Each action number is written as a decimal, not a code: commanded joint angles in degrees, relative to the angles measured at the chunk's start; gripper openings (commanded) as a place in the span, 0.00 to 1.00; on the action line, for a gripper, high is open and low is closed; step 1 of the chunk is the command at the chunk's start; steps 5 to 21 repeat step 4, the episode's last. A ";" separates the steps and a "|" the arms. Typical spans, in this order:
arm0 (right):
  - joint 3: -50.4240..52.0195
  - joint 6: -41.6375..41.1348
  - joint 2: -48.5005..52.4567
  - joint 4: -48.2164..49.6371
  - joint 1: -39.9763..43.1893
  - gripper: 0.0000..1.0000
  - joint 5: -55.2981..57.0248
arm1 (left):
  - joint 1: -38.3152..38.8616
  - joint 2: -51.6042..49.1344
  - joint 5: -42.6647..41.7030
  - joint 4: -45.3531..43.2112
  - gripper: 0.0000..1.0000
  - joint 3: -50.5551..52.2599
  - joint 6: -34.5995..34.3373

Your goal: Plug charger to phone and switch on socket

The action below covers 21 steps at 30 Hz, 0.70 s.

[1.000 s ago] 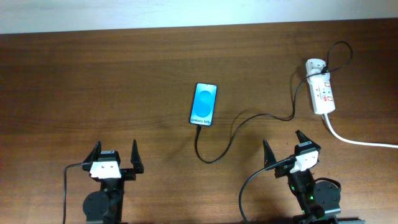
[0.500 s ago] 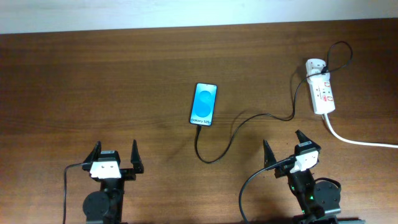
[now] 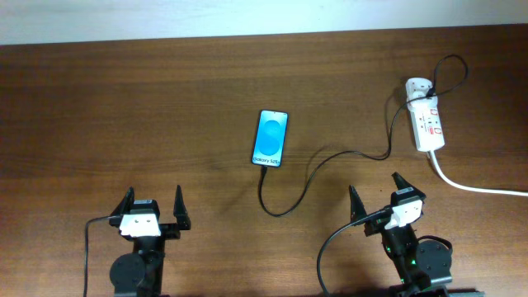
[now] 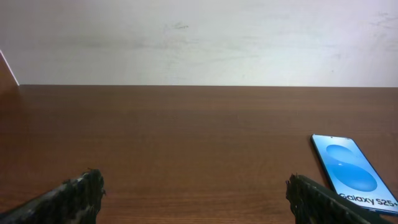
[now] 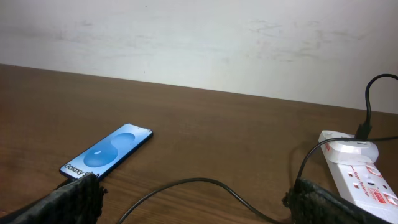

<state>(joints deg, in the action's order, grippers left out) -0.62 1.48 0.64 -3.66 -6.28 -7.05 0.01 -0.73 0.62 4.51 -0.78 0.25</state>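
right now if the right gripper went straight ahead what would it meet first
Likely the charger cable crossing ahead of the right gripper; phone and socket lie off to either side. Height is unclear, so it might pass over.

Both arms are black, with a white block (image 3: 139,220) behind the dark, pointed, rough-textured fingers (image 4: 74,196) of the left pincer (image 3: 153,196) and right pincer (image 3: 374,186). A black cable (image 3: 87,247) loops off each. Small green lights (image 3: 388,247) dot the right arm.

A dark brown, wood-grained counter (image 3: 124,107) stretches across the overhead view, its grain running lengthwise from the left edge to the right. Along its far edge stands a plain off-white wall (image 4: 199,37), faintly scuffed and marked in places.
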 commanded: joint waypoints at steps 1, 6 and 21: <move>0.31 -0.39 -0.46 -0.35 0.42 0.98 0.26 | -0.28 0.44 -0.42 0.24 0.99 0.26 0.87; 0.31 -0.39 -0.46 -0.35 0.42 0.98 0.26 | -0.28 0.44 -0.42 0.24 0.99 0.26 0.87; 0.31 -0.39 -0.46 -0.35 0.42 0.98 0.26 | -0.28 0.44 -0.42 0.24 0.99 0.26 0.87</move>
